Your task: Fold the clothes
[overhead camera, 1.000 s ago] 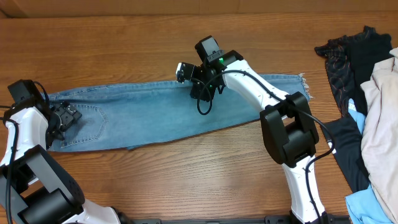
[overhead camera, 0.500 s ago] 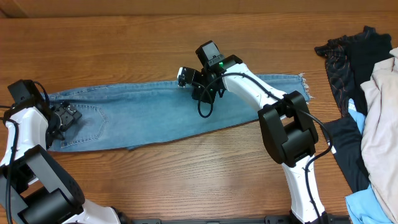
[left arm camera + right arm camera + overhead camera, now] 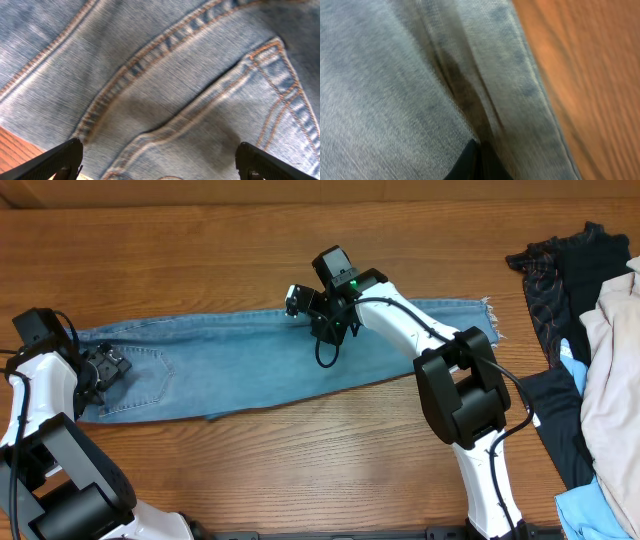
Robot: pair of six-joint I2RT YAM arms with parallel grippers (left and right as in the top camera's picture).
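Observation:
The clothes, a pair of light blue jeans point(image 3: 250, 365), lie flat across the wooden table, waist to the left and frayed hem to the right. My left gripper point(image 3: 110, 366) hovers over the waist end. In the left wrist view it point(image 3: 160, 152) stands wide open above a stitched back pocket point(image 3: 260, 90), with nothing between its fingers. My right gripper point(image 3: 322, 328) is at the far edge of the leg, about mid-length. In the right wrist view it point(image 3: 479, 150) is shut, pinching a raised ridge of denim point(image 3: 465, 95) close to the edge of the jeans.
A heap of other garments fills the right side: a dark patterned one point(image 3: 560, 270), a beige cloth point(image 3: 610, 370) on top, and a light blue piece point(image 3: 590, 515) at the front right corner. Bare wood point(image 3: 200, 260) lies behind and in front of the jeans.
The right gripper's jaws have come together on a fold of denim and it has shifted slightly to the left. The left arm has not moved.

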